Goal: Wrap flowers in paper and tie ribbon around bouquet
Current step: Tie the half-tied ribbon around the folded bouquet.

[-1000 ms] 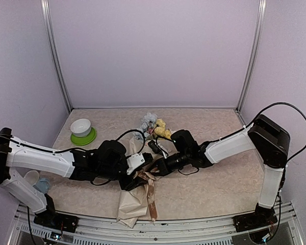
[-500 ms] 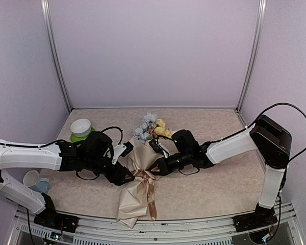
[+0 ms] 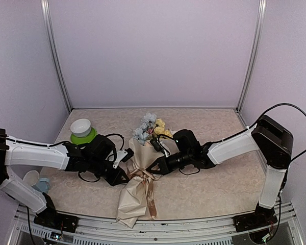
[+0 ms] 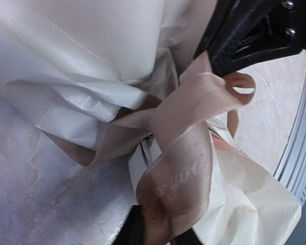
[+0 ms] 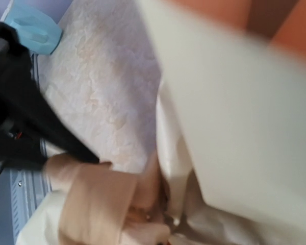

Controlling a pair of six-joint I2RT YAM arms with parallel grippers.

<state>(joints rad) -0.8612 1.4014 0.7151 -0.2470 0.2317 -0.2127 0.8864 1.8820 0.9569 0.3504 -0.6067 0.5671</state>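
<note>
**1. Left gripper [image 3: 124, 175].** I read its fingers as closed on one loop of the flat, narrow, slightly shiny tan-brown ribbon [image 4: 186, 148]. In the left wrist view the loop runs down between the two dark fingers at the 6 o'clock edge. Seen from above, the gripper sits at 9 o'clock of the knot.

**2. Right gripper [image 3: 154, 167].** The jaws are fully closed, at 3 o'clock of the knot. The left wrist view shows a small ribbon loop coming out from under its black tip, so I judge that it pinches this loop. The right wrist view is too blurred to confirm this.

**3. Reason for the hold.** The two grips oppose each other. I judge that a pull along the 9-to-3 line cinches the bow without dragging the bundle sideways.

**4. Work piece.** The knot sits at the waist of the thin, crinkly beige kraft paper [image 3: 134, 203], which is rolled into a cone. The bouquet [image 3: 141, 153] lies flat on the marbled cream tabletop [image 3: 214, 189].
- Its axis runs from 12 to 6 o'clock.
- The pale blue, pink and yellow artificial flowers [image 3: 151, 125] project from the open end at 12 o'clock.
- The narrow end and a ribbon tail point to 6 o'clock, near the table's edge.

**5. Status and caution.** The wrap looks complete and the bow is formed, so I judge tightening to be the step in hand. The paper may crumple at the waist, and the slick ribbon may slip from a grip.
</note>
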